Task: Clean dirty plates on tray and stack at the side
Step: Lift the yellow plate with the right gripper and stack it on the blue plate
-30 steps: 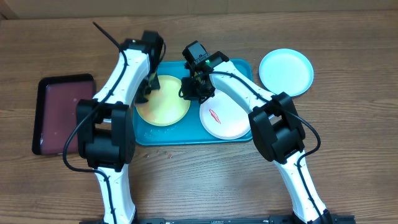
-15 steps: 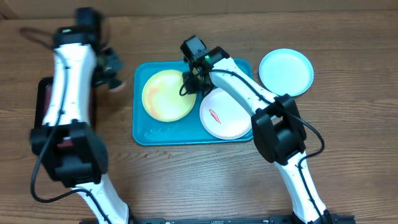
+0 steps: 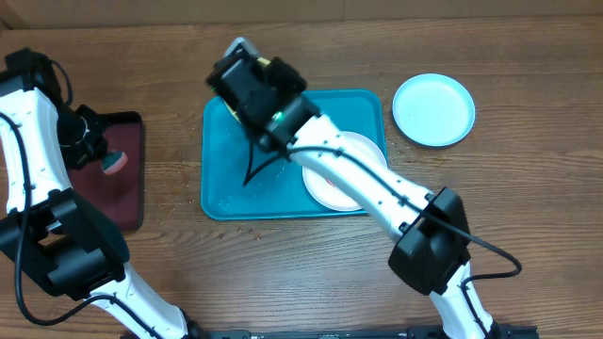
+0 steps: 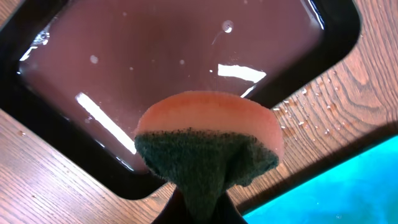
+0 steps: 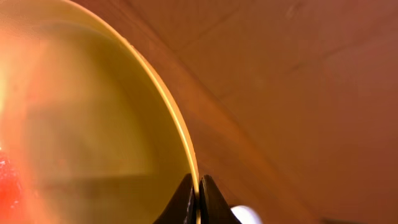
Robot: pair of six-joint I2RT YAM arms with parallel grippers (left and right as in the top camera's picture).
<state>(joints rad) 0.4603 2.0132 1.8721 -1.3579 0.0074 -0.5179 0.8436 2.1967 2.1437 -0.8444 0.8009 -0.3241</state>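
**Yellow-green plate held up, being turned over**

On the wooden surface [image 3: 311, 273] the turquoise tray [image 3: 226, 188] lies in the middle. The maroon tray [image 3: 130, 193] is at its 9 o'clock, apart from it.

The white plate [image 3: 366, 153] rests in the right half of the turquoise tray, partly hidden under the right arm. The light blue plate [image 3: 433, 109] lies alone on the surface at the tray's 2 o'clock, off the tray. The yellow-green plate [image 5: 93, 124] is raised above the tray's 11 o'clock corner. The right end effector [image 5: 199, 196] is closed on its rim, with one finger on each side.

The left end effector [image 4: 200, 202] pinches the sponge [image 4: 208, 140] tightly over the maroon tray.

I judge the step to be turning the yellow-green plate over. A reddish blur shows at 8 o'clock in the right wrist view, and I cannot tell if it is dirt. The next move calls for turning the plate further and lowering it back into the turquoise tray. After that the white plate needs the sponge.
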